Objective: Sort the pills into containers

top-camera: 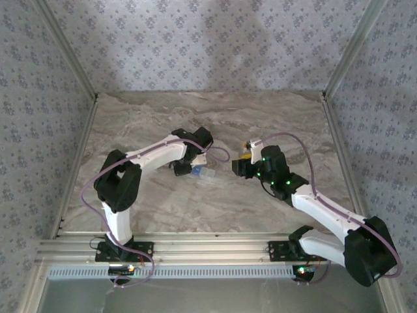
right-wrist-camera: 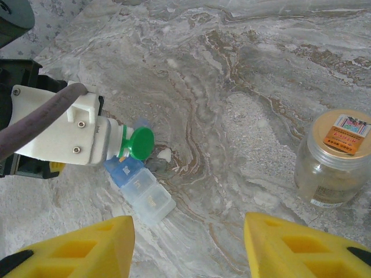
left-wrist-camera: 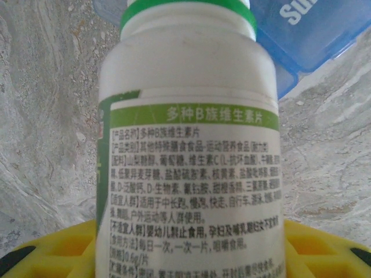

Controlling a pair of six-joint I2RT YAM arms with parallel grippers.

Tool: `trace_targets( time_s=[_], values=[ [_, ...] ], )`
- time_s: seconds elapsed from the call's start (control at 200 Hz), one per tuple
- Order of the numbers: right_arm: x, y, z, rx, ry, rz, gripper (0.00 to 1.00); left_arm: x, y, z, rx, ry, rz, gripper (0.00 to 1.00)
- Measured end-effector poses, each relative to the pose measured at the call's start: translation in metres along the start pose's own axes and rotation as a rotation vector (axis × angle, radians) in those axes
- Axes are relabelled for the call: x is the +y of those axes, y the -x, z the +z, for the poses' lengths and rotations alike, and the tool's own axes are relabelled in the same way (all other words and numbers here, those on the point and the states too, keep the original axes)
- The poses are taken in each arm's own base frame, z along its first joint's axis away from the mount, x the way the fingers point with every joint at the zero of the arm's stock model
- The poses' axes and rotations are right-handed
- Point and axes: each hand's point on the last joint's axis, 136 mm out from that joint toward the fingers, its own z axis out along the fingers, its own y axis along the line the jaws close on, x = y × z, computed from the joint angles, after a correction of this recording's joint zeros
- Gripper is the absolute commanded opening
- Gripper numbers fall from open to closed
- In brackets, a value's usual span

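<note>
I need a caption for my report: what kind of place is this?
Probably a robot test cell: patterned screen walls on a metal frame, a marble-look table, a left arm and right arm bolted to a rail, the left gripper holding a pill bottle.

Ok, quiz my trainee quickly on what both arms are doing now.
1. True or false: the right pincer is open, apart from the clear jar with the orange lid.
2. The left pincer holds: A) the white plastic bottle with the green collar; B) a spoon; C) nothing.
3. What lies on the marble table by the bottle's green end?
Key: 1 true; 2 A; 3 the blue compartmented pill box.
</note>
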Motion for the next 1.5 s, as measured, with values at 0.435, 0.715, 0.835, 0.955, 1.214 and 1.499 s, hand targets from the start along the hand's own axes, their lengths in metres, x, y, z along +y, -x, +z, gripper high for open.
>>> trace_targets(
  time_s=[0.435,0.715,0.835,0.955,1.214,1.499],
  values=[
    [-0.001,-0.003,0.003,0.012,-0.003,0.002,0.54,-0.003,-0.021,-0.017,-0.038,0.023,-0.01,0.0],
    [-0.001,-0.004,0.004,0.014,-0.003,0.002,0.54,-0.013,-0.021,-0.007,-0.028,-0.005,0.008,0.0],
    [-0.001,-0.004,0.004,0.014,-0.003,0.002,0.54,-0.015,-0.021,0.004,0.008,-0.009,0.019,0.0],
    [-0.001,-0.004,0.004,0.014,-0.002,0.002,0.54,-0.013,-0.022,0.008,0.031,0.006,0.025,0.0],
    [-0.001,-0.004,0.004,0.015,0.0,0.002,0.54,-0.005,-0.02,0.01,0.075,0.068,0.06,0.0],
    [-0.001,-0.004,0.004,0.015,0.001,0.002,0.54,0.004,-0.022,0.006,0.126,0.157,0.119,0.0]
  ],
)
